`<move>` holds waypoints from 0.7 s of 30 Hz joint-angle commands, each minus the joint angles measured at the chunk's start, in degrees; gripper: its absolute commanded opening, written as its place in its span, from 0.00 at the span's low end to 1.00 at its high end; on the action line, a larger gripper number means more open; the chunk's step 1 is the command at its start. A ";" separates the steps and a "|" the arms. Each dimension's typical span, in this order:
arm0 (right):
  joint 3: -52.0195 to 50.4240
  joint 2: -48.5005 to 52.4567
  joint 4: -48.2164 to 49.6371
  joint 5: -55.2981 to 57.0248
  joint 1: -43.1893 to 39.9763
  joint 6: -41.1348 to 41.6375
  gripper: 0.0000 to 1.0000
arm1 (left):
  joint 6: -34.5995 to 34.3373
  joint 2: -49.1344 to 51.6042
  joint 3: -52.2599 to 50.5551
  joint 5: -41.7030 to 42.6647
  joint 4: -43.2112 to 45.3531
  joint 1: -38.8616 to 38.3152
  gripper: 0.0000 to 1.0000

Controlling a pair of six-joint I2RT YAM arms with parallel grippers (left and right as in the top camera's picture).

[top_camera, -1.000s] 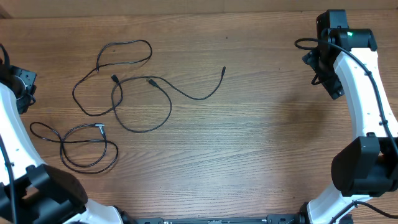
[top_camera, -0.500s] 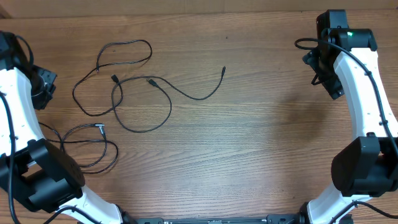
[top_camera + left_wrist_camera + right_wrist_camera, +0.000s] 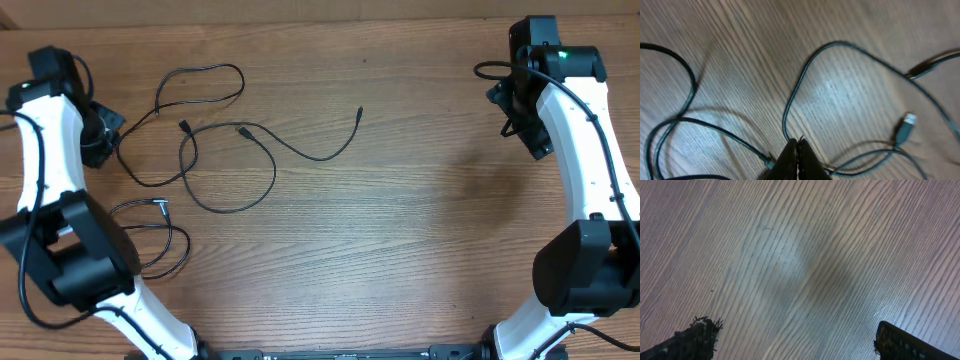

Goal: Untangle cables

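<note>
A brown wooden table [image 3: 420, 230] fills nearly the whole overhead view, its dark grain running from left to right. Along the top edge a paler tan strip [image 3: 300, 8] lies beyond the far side of the table. In the 2 wrist views the boards shine: a whitish glare [image 3: 835, 90] sits on the wood in one, and a soft dark shadow [image 3: 825, 280] crosses the grain in the other.

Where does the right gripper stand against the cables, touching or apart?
Apart. Overhead shows the right gripper far across the table from the cables.
</note>
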 commanded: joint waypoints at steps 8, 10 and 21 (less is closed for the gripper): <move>1.31 -0.35 0.20 0.83 -0.20 0.66 1.00 | 1.01 6.40 0.72 1.25 -0.28 -2.34 0.04; 1.31 -0.35 0.20 0.83 -0.20 0.66 1.00 | 0.98 6.40 0.74 1.22 0.20 -2.69 0.04; 1.31 -0.35 0.20 0.83 -0.20 0.66 1.00 | 0.98 6.40 0.74 1.38 2.23 -2.56 0.69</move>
